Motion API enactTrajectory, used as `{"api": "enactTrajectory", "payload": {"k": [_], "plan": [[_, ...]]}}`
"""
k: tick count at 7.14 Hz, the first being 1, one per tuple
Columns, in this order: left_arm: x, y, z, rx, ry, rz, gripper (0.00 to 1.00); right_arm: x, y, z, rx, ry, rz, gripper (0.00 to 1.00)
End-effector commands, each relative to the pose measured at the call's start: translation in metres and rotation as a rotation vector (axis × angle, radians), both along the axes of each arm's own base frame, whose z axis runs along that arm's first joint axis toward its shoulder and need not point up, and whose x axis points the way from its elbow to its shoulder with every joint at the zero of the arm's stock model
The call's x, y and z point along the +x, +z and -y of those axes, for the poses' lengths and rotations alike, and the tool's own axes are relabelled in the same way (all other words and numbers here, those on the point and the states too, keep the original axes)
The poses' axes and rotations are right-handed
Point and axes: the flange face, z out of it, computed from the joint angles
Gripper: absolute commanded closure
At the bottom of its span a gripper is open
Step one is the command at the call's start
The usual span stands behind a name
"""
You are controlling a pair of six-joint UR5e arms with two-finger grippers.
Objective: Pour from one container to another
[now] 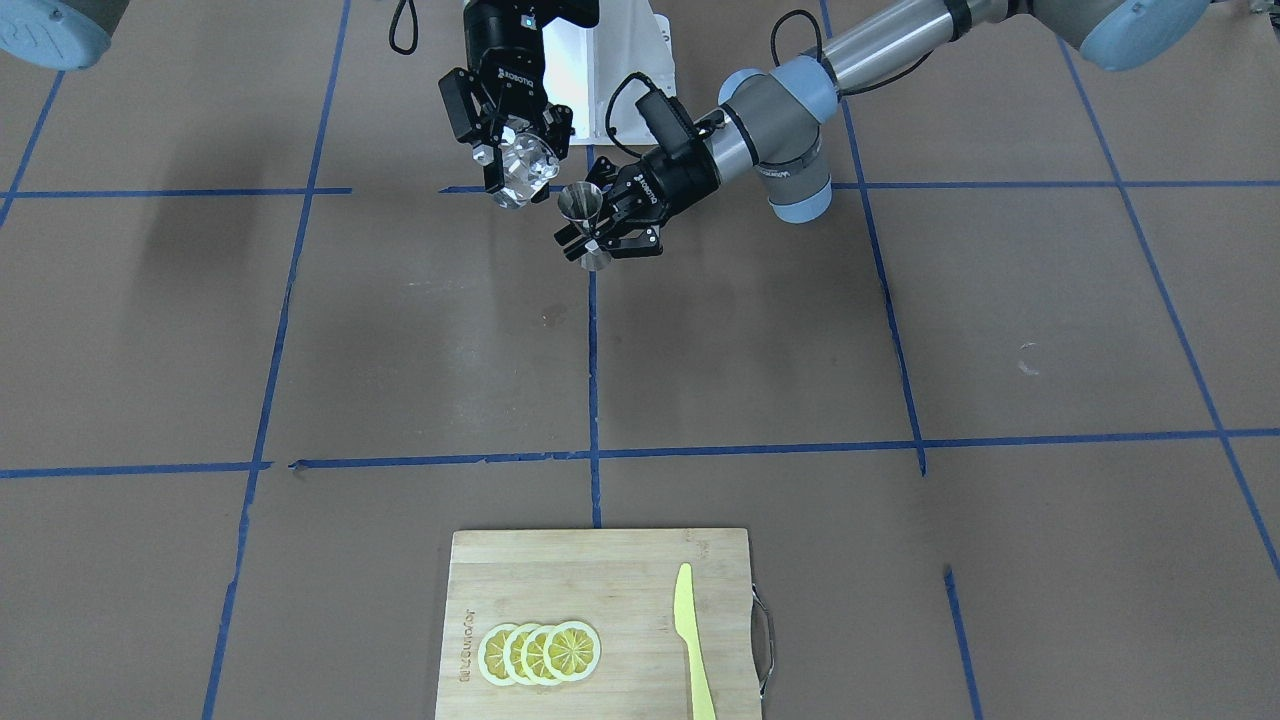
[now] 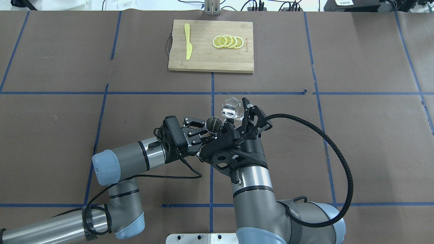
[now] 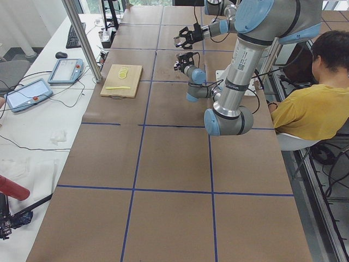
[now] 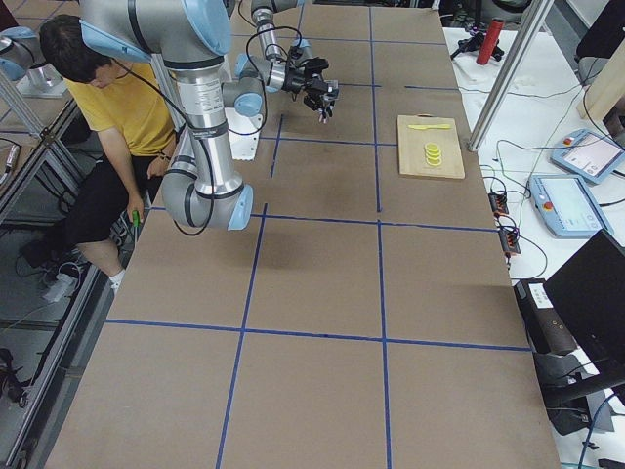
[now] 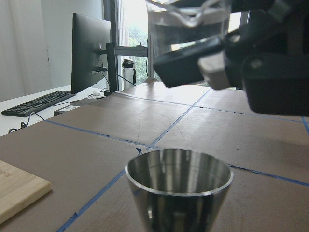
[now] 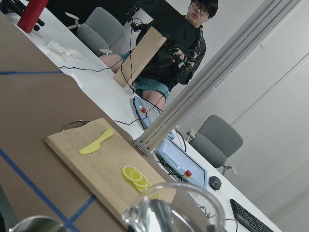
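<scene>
My left gripper (image 1: 592,238) is shut on the steel jigger (image 1: 582,222) at its narrow waist and holds it upright above the table. The jigger's open mouth (image 2: 213,123) faces up, and it fills the bottom of the left wrist view (image 5: 178,183). My right gripper (image 1: 520,168) is shut on the clear glass cup (image 1: 527,165), which is tilted. The cup (image 2: 231,108) hangs just beside and above the jigger; its body (image 5: 188,19) sits higher than the jigger's rim but off to one side. The cup's rim (image 6: 176,210) shows at the bottom of the right wrist view. I cannot tell what is inside the cup.
A wooden cutting board (image 2: 203,62) lies at the far middle of the table with a yellow knife (image 2: 187,45) and several lemon slices (image 2: 228,41). A seated person (image 3: 316,103) is close behind the robot's base. Blue tape lines cross the brown table cover.
</scene>
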Motion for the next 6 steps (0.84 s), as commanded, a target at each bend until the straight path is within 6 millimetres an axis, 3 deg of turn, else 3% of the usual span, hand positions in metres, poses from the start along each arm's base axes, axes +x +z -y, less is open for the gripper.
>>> {"api": "enactTrajectory", "payload": {"k": [1,6], "plan": [[-0.0002,0.0000,0.0003,0.000,0.000,0.000,1.00,0.0006,0.0001,0.0000,0.007,-0.005,-0.027,1.00],[0.0081,-0.0099,0.0022,0.002,0.000,-0.007,1.00,0.0032,-0.0042,-0.0018,0.010,-0.009,-0.024,1.00]]}}
